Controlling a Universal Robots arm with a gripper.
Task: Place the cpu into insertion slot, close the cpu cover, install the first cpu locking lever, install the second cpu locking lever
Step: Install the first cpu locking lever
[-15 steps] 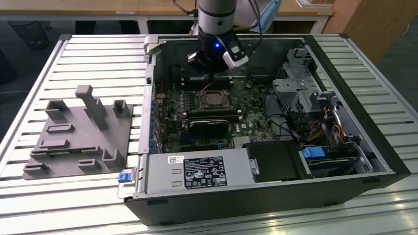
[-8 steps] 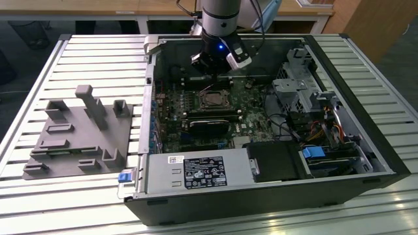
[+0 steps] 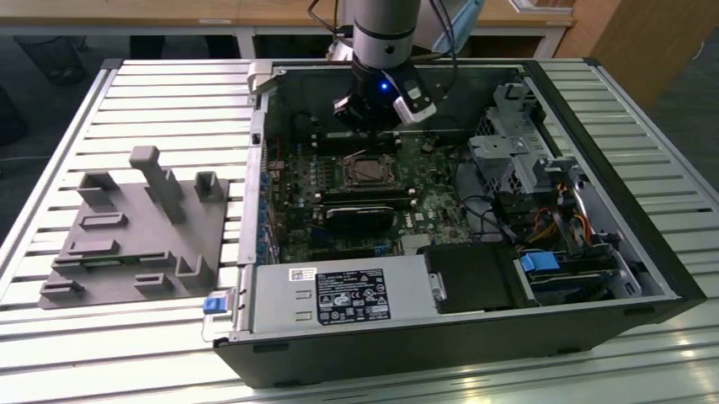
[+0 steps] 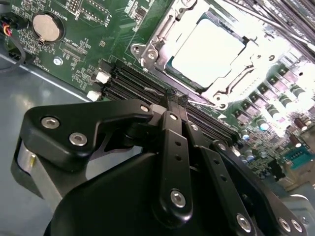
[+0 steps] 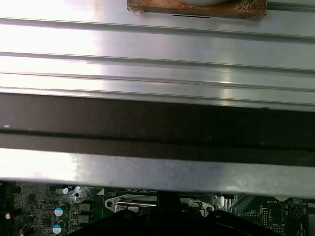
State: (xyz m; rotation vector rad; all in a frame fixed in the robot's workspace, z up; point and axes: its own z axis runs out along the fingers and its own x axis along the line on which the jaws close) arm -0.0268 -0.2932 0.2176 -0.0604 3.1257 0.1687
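One arm with gripper (image 3: pixel 380 114) hangs in upper middle of exterior view, inside open computer case (image 3: pixel 629 278), just above motherboard (image 3: pixel 337 210). Fingers (image 4: pixel 170 142) pressed together in second wrist view, nothing held between them. Cpu (image 4: pixel 206 51), silvery top glaring, lies in insertion slot (image 3: pixel 365 172) at upper right of second wrist view. Cpu cover (image 4: pixel 162 37) sits flat around chip (lever positions hard to tell). Fingertips end just short of cover's edge, over memory slots (image 4: pixel 133 81). Grey fixture plate (image 3: pixel 135 240) rests on slatted table (image 3: pixel 124 337), exterior view's left.
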